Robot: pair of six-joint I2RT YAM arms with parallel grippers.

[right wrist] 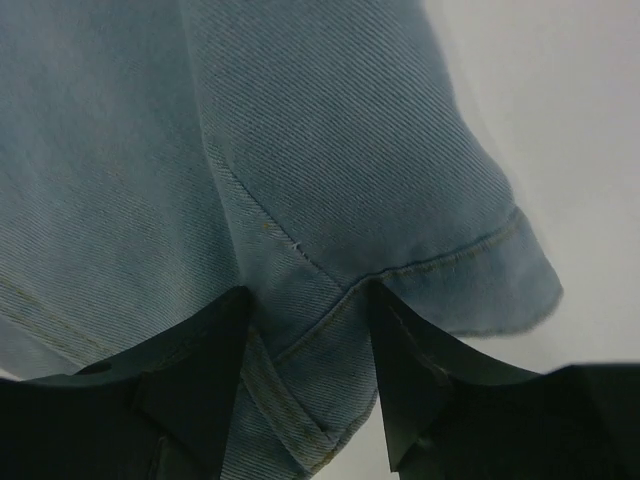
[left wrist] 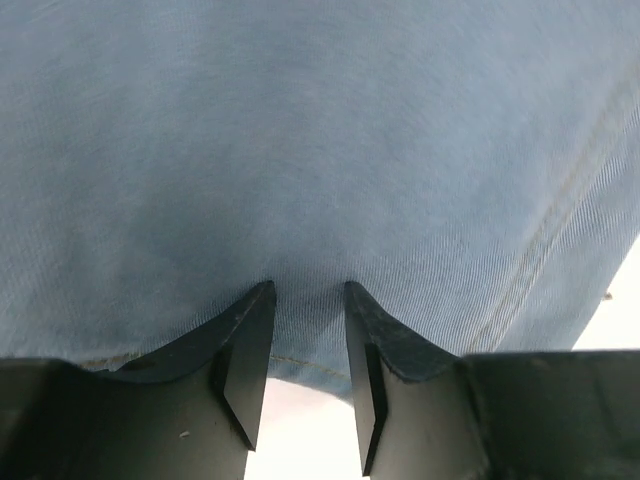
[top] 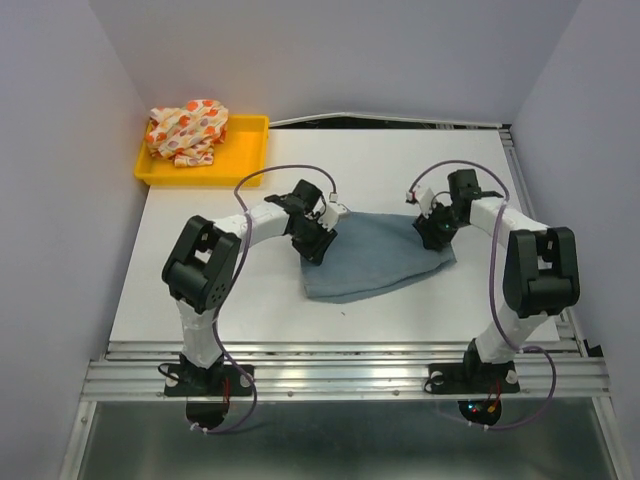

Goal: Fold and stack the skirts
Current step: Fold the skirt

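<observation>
Straddling light-blue denim skirt point(top: 375, 265) at 10 and 2 o'clock corners, left gripper point(left wrist: 308, 288) and right gripper point(right wrist: 310, 290) stood half-open; even, simultaneous pinch needed.

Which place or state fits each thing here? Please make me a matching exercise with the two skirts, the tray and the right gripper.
Things:
1. denim skirt
2. spotted skirt
3. yellow tray
4. right gripper

Places or states:
a. bunched up in the tray
b. at the far left corner of the table
c. spread flat, mid-table
d. jaws apart over a stitched hem

Pairs: 1-c, 2-a, 3-b, 4-d
</observation>
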